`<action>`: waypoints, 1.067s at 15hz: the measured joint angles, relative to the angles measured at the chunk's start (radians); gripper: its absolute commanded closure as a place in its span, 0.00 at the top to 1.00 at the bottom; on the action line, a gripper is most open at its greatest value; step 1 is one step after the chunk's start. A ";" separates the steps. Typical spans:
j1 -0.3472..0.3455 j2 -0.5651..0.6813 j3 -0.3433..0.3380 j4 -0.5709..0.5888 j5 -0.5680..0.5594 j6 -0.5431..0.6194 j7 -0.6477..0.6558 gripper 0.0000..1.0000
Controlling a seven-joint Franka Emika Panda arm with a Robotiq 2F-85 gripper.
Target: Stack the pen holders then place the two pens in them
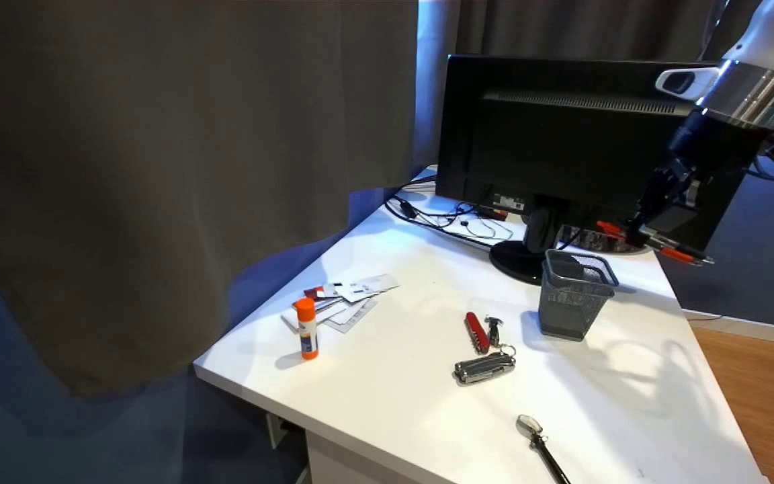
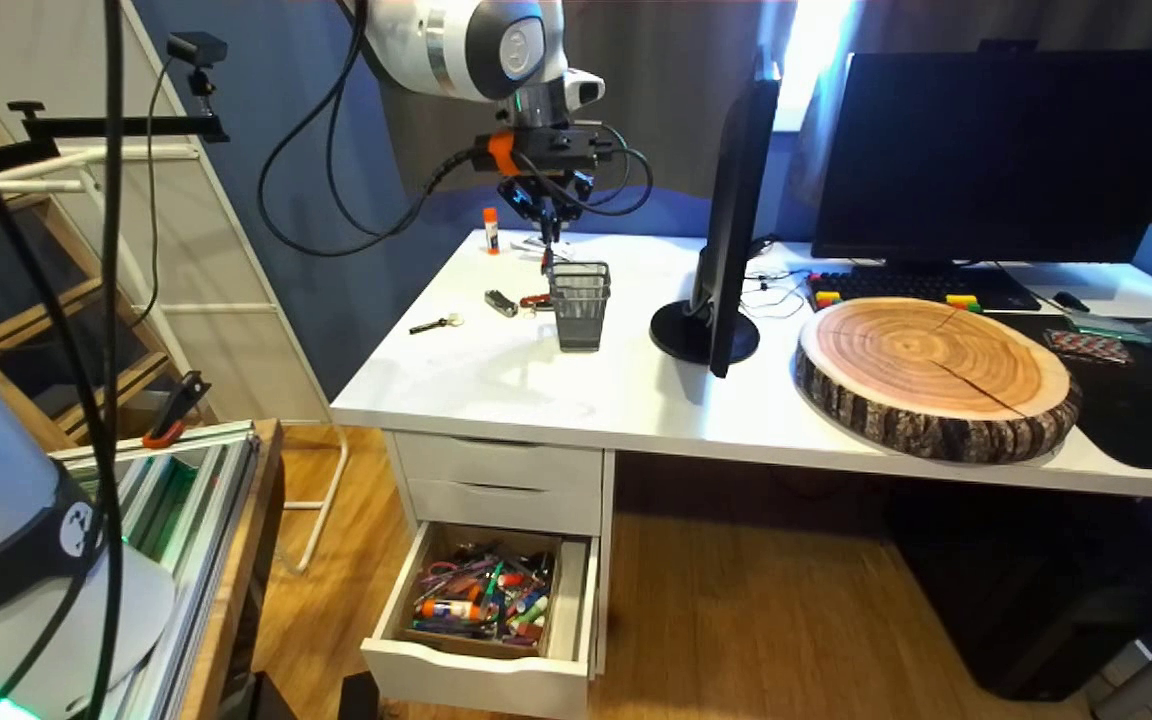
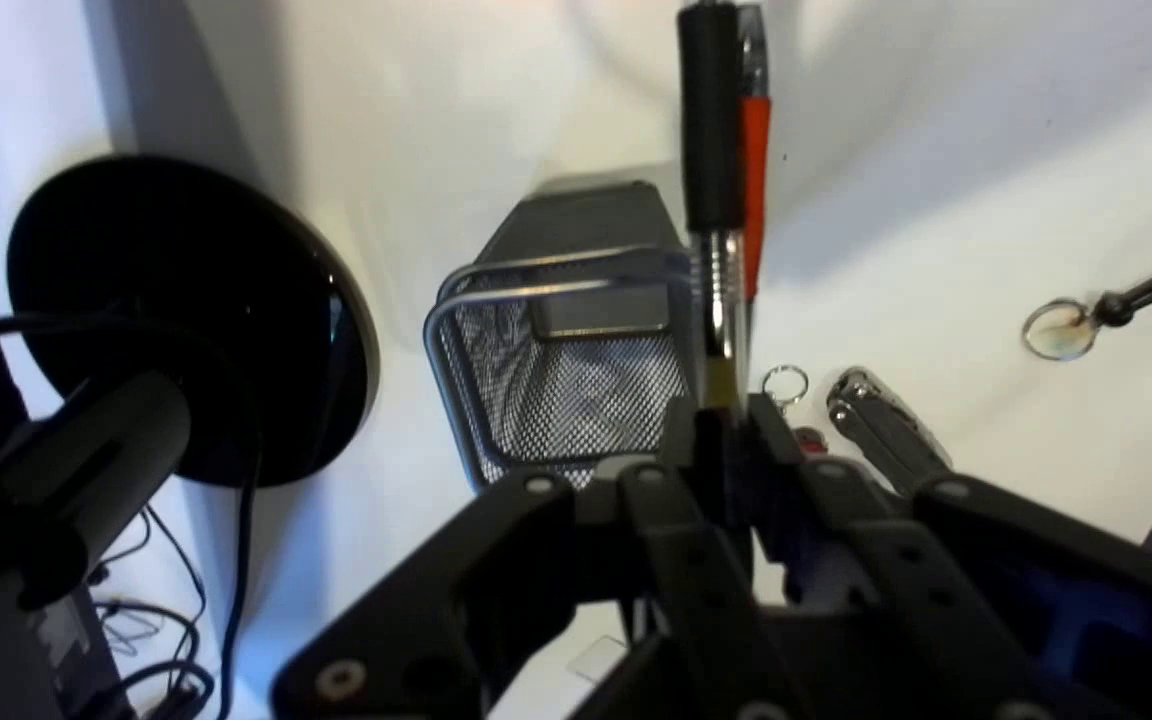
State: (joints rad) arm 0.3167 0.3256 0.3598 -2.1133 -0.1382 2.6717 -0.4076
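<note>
The two dark grey mesh pen holders stand nested and upright on the white desk, with a double rim showing. They also show in an exterior view and in the wrist view. My gripper is shut on the two pens, held side by side above the desk. One pen shows a black grip and clear barrel; the other pen shows red. In an exterior view the pens lie near horizontal, tilted, above the holders' rim. The wrist view shows them crossing the holders' right rim. The fingers hide their middles.
A black monitor and its round base stand close beside the holders. A red pocket knife, a multi-tool, a glue stick, cards and a black-handled tool lie or stand around.
</note>
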 measured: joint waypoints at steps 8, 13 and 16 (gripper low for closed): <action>-0.180 0.156 0.202 0.063 0.109 0.236 -0.293 0.04; -0.371 0.296 0.399 0.094 0.122 0.309 -0.433 0.04; -0.442 0.378 0.468 0.112 0.114 0.319 -0.482 0.04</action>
State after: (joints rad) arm -0.1258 0.7040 0.8279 -2.0016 -0.0245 2.9903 -0.8895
